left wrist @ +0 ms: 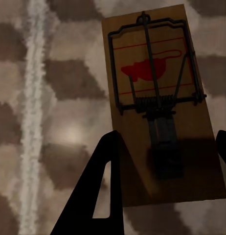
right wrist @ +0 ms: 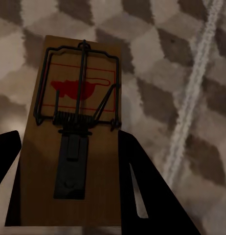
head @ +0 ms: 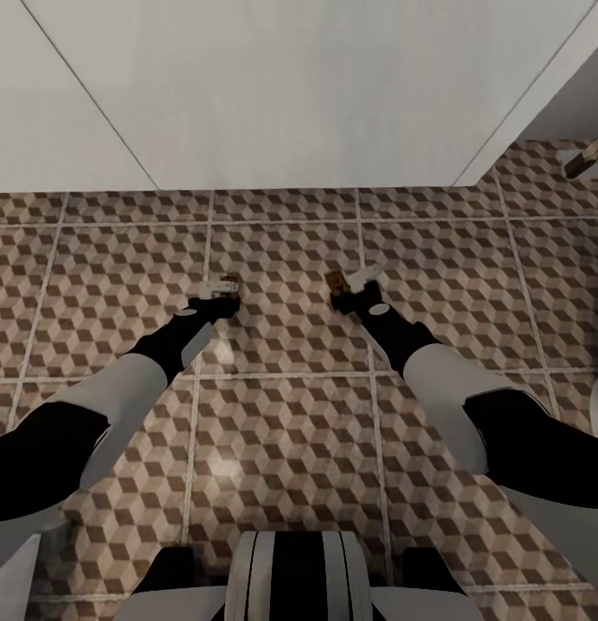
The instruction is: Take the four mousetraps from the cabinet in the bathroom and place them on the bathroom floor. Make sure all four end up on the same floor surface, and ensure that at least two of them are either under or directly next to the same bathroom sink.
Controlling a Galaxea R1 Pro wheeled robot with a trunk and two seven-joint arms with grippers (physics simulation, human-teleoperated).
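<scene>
The bathroom floor, tiled in a brown, beige and white cube pattern with pale grout lines, spreads below the head camera and serves as the landmark here. A broad white surface rises from the far edge of the floor; whether it belongs to the sink cannot be told. Both arms reach forward and down over the floor, their black forearms ending just above the tiles, well short of that white surface.

The left end effector hangs over the floor beside a grout line. Its dark fingers sit on either side of the near end of a mousetrap, apparently clamped on it. This tan board with dark wire and a red mark hangs a little above the tiles.

The right end effector hangs over the same tile. Its fingers flank the second mousetrap at the board's near end, seemingly gripping it, with the floor pattern and a grout line showing beyond.
</scene>
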